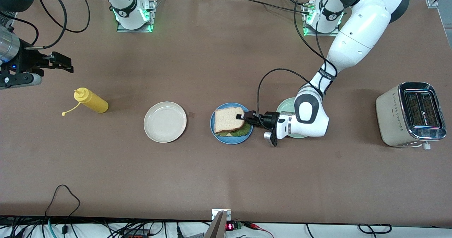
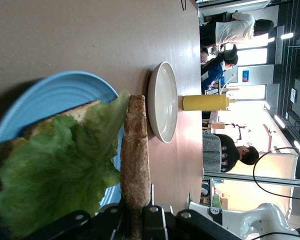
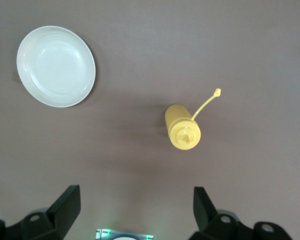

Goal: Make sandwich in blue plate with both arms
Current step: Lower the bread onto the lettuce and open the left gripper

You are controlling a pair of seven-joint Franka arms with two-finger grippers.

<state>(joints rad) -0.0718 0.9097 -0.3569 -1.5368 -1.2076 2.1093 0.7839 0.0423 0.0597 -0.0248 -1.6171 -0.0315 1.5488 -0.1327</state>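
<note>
The blue plate (image 1: 220,136) sits mid-table. On it lie a bottom toast slice (image 2: 75,112) and a crinkly green lettuce leaf (image 1: 243,131), which also shows in the left wrist view (image 2: 55,170). My left gripper (image 1: 243,117) is over the plate's edge toward the left arm's end. It is shut on the edge of the top toast slice (image 1: 227,119) and holds it over the lettuce, slightly raised at the gripped side (image 2: 135,150). My right gripper (image 1: 67,64) is open and empty, raised over the table at the right arm's end, where that arm waits.
A beige plate (image 1: 165,121) lies beside the blue plate toward the right arm's end, with a yellow squeeze bottle (image 1: 91,101) past it. A mint-green plate (image 1: 285,106) lies under the left arm's wrist. A toaster (image 1: 411,114) stands at the left arm's end.
</note>
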